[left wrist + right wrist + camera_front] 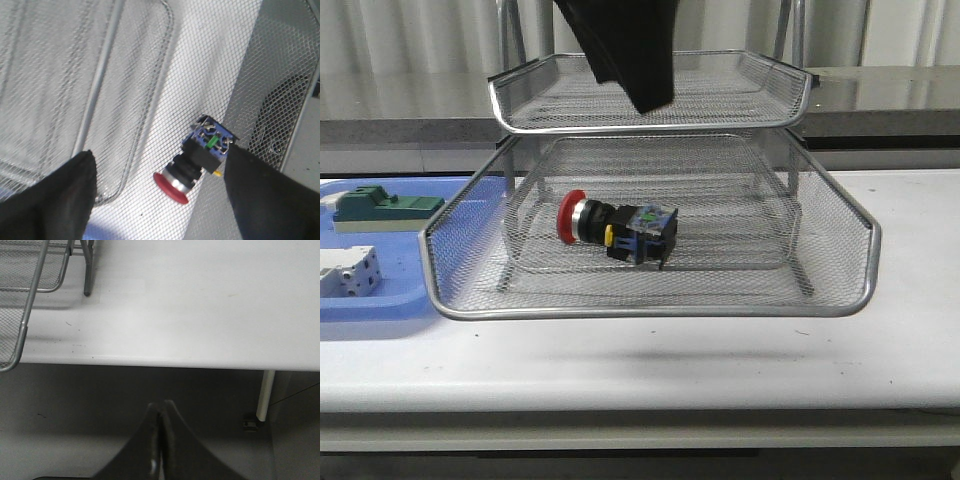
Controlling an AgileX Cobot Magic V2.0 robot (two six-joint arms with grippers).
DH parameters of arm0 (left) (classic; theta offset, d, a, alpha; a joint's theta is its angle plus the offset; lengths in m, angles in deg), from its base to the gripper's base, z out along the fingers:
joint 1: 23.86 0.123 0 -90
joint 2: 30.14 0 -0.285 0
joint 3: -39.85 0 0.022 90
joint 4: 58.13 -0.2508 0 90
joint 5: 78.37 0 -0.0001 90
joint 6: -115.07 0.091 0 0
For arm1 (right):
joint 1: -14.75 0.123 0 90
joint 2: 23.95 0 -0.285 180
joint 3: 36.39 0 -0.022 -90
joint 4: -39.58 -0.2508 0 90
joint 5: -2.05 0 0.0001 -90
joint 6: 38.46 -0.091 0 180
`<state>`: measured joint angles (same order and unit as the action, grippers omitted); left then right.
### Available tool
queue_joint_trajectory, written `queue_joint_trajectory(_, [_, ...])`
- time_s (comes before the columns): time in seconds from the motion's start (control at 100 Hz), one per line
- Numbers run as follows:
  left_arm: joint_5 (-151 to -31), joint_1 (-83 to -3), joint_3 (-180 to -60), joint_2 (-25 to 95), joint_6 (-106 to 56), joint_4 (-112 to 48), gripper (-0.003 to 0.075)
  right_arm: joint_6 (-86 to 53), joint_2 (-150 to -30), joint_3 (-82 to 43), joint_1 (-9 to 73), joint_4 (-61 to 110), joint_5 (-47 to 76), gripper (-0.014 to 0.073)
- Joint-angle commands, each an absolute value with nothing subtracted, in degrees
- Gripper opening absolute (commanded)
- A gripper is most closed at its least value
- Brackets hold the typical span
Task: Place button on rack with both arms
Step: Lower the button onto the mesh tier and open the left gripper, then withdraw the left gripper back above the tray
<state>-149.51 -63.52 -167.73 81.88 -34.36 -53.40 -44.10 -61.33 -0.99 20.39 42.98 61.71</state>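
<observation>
— Two grippers; how do yours stand?
— Your right gripper (159, 440) is clenched, off the table (200, 315); left gripper (160, 200) released above the button (617, 229), lying in the rack (650, 312); lift carelessly and you may snag the upper tier.

Button (616, 230) inside rack's (650, 305) lowest visible tray
</observation>
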Motion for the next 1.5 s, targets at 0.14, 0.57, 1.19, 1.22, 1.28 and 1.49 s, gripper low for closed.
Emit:
queue_joint_trajectory(0.14, [-151.0, -54.6, -168.3, 70.2, -38.5, -53.3, 0.0503, -44.1, -61.7, -2.9, 20.2, 44.1, 58.6, -0.0068])
queue_joint_trajectory(0.57, [-141.0, -31.5, -146.2, 47.7, -41.1, -47.5, 0.0503, -44.1, -61.7, -2.9, 20.2, 44.1, 58.6, -0.0068])
queue_joint_trajectory(1.19, [-103.2, -28.3, -98.8, 6.8, -41.1, -39.3, 0.0503, -44.1, -61.7, -2.9, 20.2, 44.1, 58.6, -0.0068])
queue_joint_trajectory(1.22, [-101.6, -28.3, -96.5, 5.0, -41.1, -38.0, 0.0503, -44.1, -61.7, -2.9, 20.2, 44.1, 58.6, -0.0068])
queue_joint_trajectory(1.28, [-98.4, -28.3, -93.1, 1.4, -41.1, -37.0, 0.0503, -44.1, -61.7, -2.9, 20.2, 44.1, 58.6, -0.0068])
queue_joint_trajectory(1.49, [-88.8, -28.3, -83.6, -8.0, -41.1, -34.0, 0.0503, -44.1, -61.7, -2.9, 20.2, 44.1, 58.6, -0.0068])
